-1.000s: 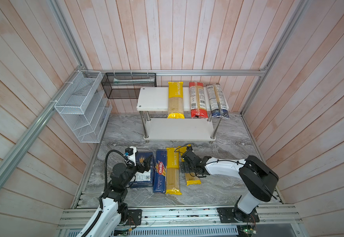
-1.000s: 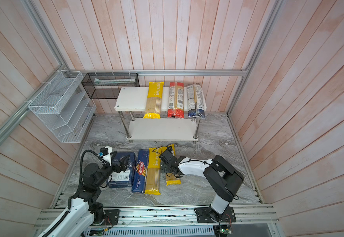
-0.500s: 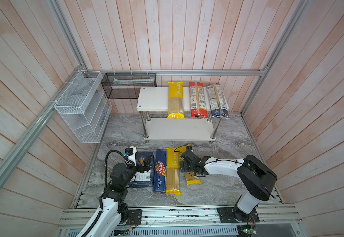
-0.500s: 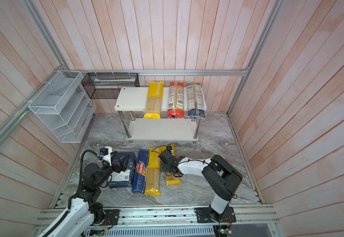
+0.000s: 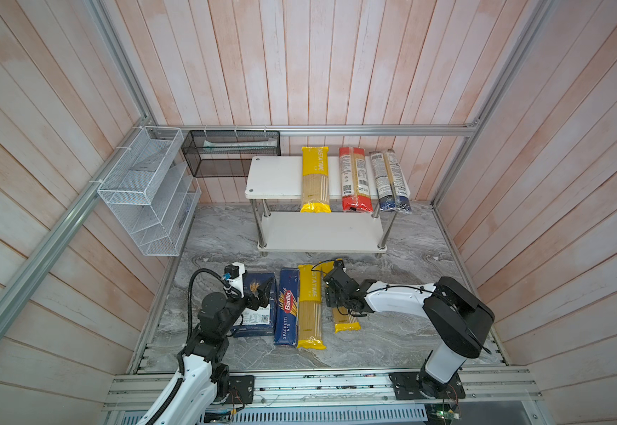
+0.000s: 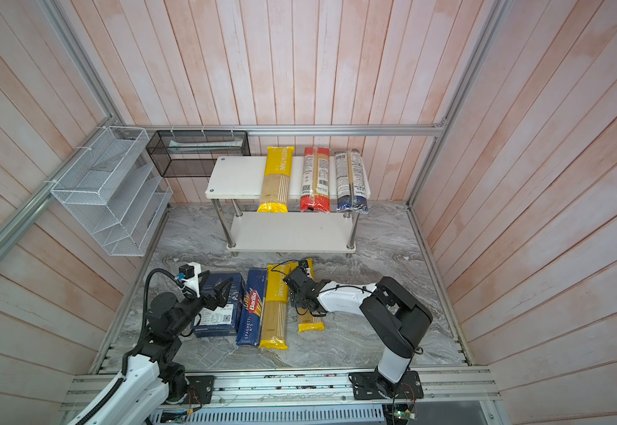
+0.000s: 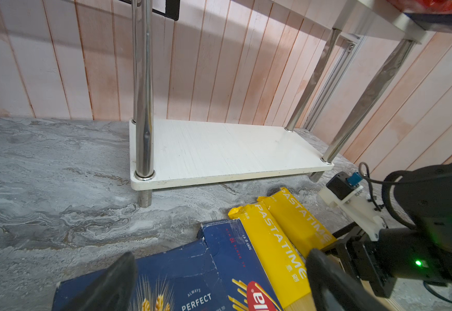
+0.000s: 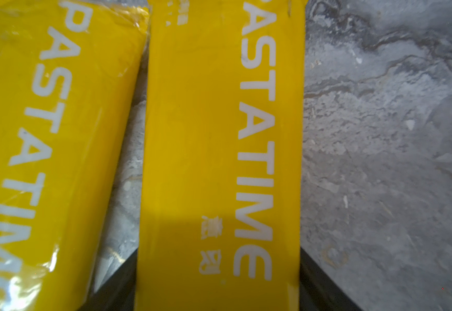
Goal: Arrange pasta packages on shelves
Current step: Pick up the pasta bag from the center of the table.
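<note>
Of the shelves, the upper board (image 5: pixel 273 176) carries a yellow PASTATIME bag (image 5: pixel 315 180), a red-ended bag (image 5: pixel 353 180) and a dark-blue-ended bag (image 5: pixel 389 180); the lower board (image 5: pixel 321 232) (image 7: pixel 219 150) is bare. On the marble floor lie two dark blue Barilla boxes (image 5: pixel 287 309) (image 5: pixel 259 312) and two yellow bags (image 5: pixel 310 312) (image 5: pixel 345 322). My right gripper (image 5: pixel 330 294) (image 8: pixel 218 272) is closing on the rightmost yellow bag (image 8: pixel 219 134), a finger beside each long edge. Above the leftmost box (image 7: pixel 179 269) my left gripper (image 5: pixel 262 292) (image 7: pixel 219 258) stands open, holding nothing.
A white wire basket (image 5: pixel 145 191) hangs on the left wall and a black mesh basket (image 5: pixel 231 152) on the back wall beside the rack. Chrome legs (image 7: pixel 144 94) stand at the rack's corners. Wooden walls close three sides.
The right gripper's jaws have begun to close from wide open around the sides of the rightmost yellow bag. Both arms have hardly moved and the packs lie where they were.
</note>
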Available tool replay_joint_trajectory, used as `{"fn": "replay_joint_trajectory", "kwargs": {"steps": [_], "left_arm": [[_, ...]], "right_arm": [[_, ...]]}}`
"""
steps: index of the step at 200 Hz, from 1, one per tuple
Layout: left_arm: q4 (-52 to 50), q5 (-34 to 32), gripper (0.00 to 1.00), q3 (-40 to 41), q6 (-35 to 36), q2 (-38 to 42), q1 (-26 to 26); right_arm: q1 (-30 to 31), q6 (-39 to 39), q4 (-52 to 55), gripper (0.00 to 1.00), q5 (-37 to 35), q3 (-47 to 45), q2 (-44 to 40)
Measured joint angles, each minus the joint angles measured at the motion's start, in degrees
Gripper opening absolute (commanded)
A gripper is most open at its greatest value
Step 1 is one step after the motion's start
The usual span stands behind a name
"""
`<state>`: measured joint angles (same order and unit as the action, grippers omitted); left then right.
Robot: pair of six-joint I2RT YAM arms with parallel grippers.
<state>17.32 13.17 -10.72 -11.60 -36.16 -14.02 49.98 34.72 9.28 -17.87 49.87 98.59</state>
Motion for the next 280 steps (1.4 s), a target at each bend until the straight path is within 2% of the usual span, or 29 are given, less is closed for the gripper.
{"fn": "replay_joint_trajectory", "kwargs": {"steps": [30, 110, 157, 197, 280], "left_arm": [[0.00, 0.00, 1.00, 0.00, 0.00, 0.00, 0.00], [0.00, 0.00, 1.00, 0.00, 0.00, -0.11, 0.00], [0.00, -0.02, 1.00, 0.00, 0.00, -0.26, 0.00], [0.00, 0.00, 1.00, 0.00, 0.00, -0.26, 0.00], [0.00, -0.02, 1.00, 0.00, 0.00, -0.28, 0.00]], "right_arm": [[0.00, 0.02, -0.74, 0.60, 0.24, -0.42, -0.24], [-0.37, 0.68, -2.08, 0.43, 1.33, -1.55, -1.40], [-0.46, 0.98, -3.48, 0.39, 2.19, -3.28, -2.84], [-0.48, 1.29, -4.11, 0.29, 3.63, -4.96, -4.52], [-0.39, 1.53, -4.07, 0.15, 4.66, -5.27, -5.31]]}}
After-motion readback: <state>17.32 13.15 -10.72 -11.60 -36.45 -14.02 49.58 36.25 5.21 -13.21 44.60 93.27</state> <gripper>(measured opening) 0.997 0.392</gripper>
